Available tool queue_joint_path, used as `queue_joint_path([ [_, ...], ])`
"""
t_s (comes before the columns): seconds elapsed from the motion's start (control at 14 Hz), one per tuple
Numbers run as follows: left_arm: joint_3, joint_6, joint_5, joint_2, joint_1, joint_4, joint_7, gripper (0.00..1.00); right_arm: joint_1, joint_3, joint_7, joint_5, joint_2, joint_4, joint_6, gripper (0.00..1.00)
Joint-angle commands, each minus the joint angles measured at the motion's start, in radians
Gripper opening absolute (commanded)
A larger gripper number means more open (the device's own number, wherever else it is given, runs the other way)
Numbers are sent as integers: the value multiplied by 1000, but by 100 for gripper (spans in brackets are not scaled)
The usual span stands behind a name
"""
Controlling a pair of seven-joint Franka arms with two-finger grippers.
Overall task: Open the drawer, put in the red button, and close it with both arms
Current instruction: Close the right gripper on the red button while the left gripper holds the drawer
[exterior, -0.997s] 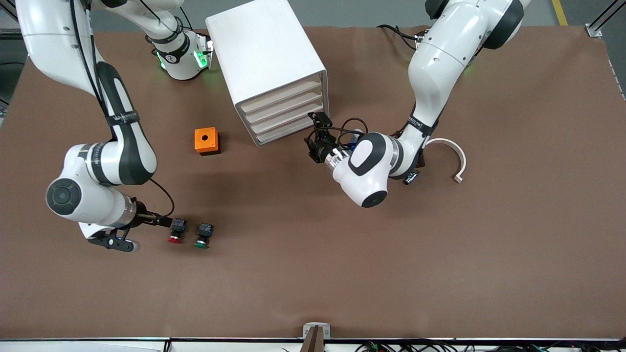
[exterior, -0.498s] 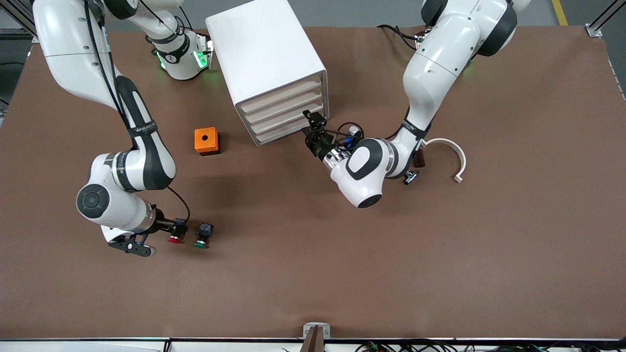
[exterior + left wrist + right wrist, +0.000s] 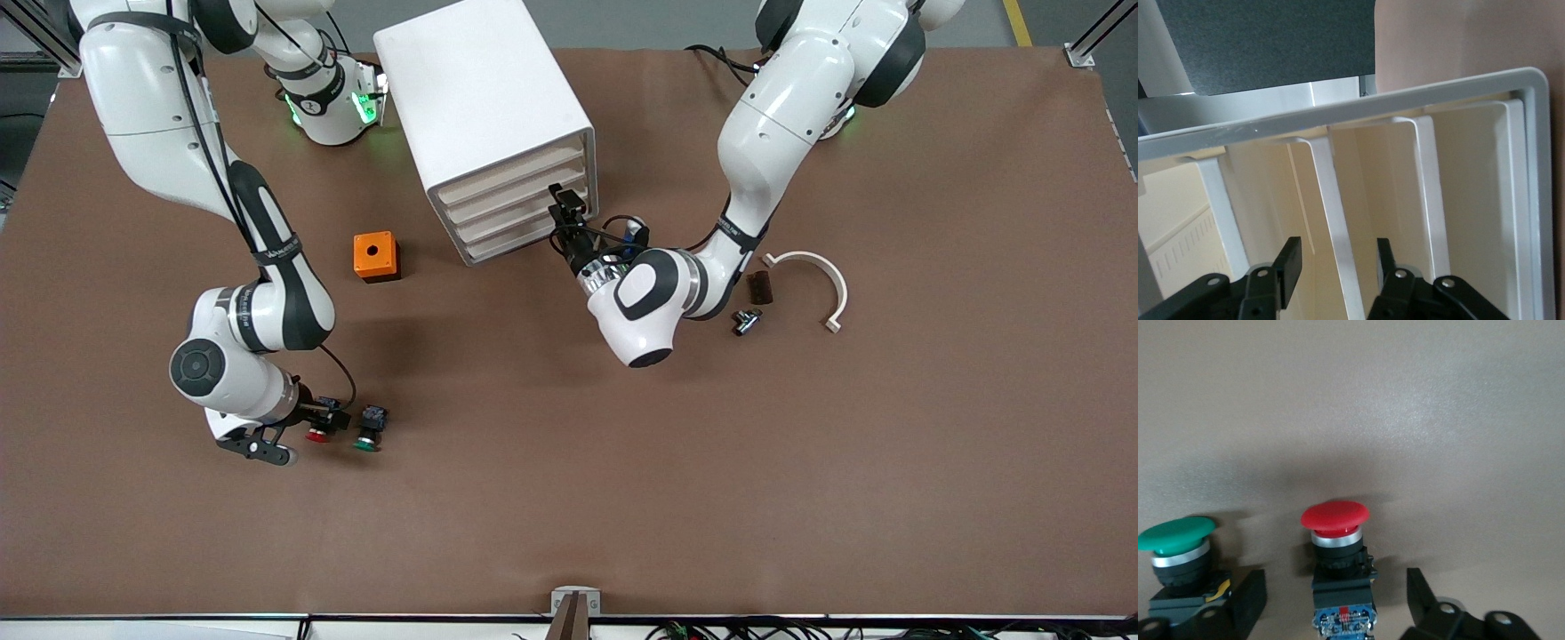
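The red button (image 3: 1335,520) stands on the brown table, close beside a green one and nearer the front camera than the cabinet (image 3: 480,98); it also shows as the red button (image 3: 316,434). My right gripper (image 3: 1335,587) is open and low at the table, one finger on each side of the button's black body with gaps on both sides. My left gripper (image 3: 1338,257) is at the stacked drawer fronts (image 3: 520,213). It is open, and the white front lip of a middle drawer (image 3: 1328,193) runs between its fingers without touching them. All the drawers look closed.
The green button (image 3: 365,442) stands right beside the red one, toward the left arm's end. An orange box with a hole (image 3: 375,255) sits beside the cabinet. A white curved piece (image 3: 837,276), a dark block (image 3: 758,286) and a small metal part (image 3: 745,321) lie by the left arm.
The right arm has lowered its gripper until its fingers straddle the red button. The left gripper has advanced to the drawer fronts, and its fingers have narrowed.
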Motion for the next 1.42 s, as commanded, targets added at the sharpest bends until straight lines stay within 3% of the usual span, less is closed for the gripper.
queue_joint_path([
  [0.0,2,-24,-22,-1,-18,-5,-21,53,-5,3,10,2,7,0,10,76],
  [0.07,1,-24,-24,2,-25,-5,-27,52,-5,3,10,1,7,0,8,61],
  [0.28,1,-27,-24,11,-48,-6,-45,46,-3,3,11,2,7,0,4,5],
  [0.36,1,-27,-24,17,-53,-6,-45,44,-5,4,11,2,7,0,1,0],
  [0.78,-4,-27,-24,28,-80,-6,-51,22,-5,4,8,12,-7,11,-30,0],
  [1.07,-7,-50,-24,28,-88,-3,-51,12,13,7,92,13,-79,78,-263,0],
  [1.35,-6,-59,-24,28,-77,-3,-51,9,44,10,195,28,-175,75,-358,0],
])
